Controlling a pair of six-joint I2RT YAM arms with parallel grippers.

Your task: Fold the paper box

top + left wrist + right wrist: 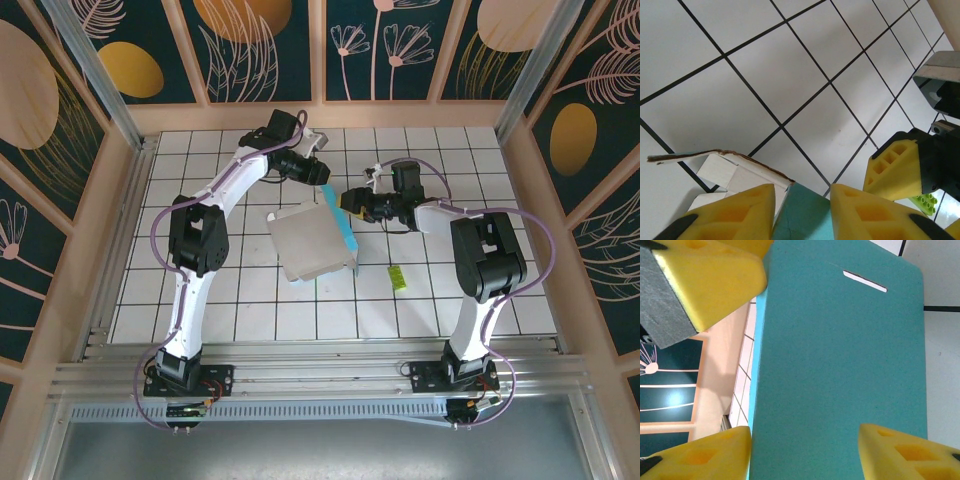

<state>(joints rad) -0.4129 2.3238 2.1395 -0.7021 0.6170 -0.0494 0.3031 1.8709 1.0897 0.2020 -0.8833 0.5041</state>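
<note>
The left hand [802,190] has its two yellow fingers [735,215] apart. A teal corner of the thin card paper box [802,220], white on one face and teal on the other, shows in the gap between them. I cannot tell whether either finger touches it. The right hand [804,430] is also spread, its two yellow fingers flanking one teal flap [840,365] that has a single narrow slot [865,281] near its far edge. Both hands sit close together at the box's far right corner. The one box lies white face up near the middle of the white tiled counter [250,320]. One small yellow-green slip [397,278] lies to its right, apart from it.
</note>
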